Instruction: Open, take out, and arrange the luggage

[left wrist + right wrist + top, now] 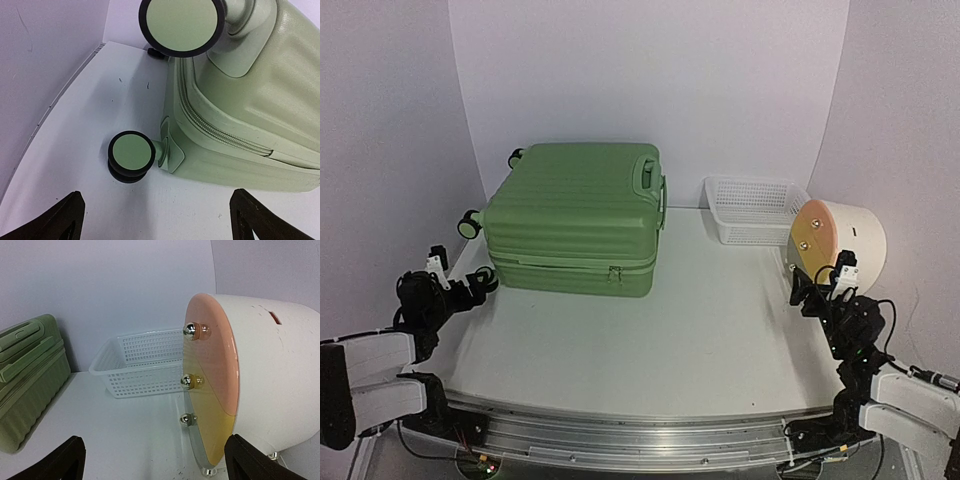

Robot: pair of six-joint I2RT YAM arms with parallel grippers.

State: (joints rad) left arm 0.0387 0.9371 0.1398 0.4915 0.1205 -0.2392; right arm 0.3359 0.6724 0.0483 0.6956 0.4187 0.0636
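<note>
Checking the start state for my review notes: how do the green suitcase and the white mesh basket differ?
The suitcase is light green with a solid ribbed shell; the basket is white open mesh. The suitcase is far larger than the basket. The suitcase lies flat and closed; the basket stands open-topped, apparently empty. Both rest on the table.

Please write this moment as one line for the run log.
light-green ribbed hard-shell suitcase: closed, lying flat | left end effector: open, by black wheel | right end effector: open, facing orange-faced cream cylinder
</note>
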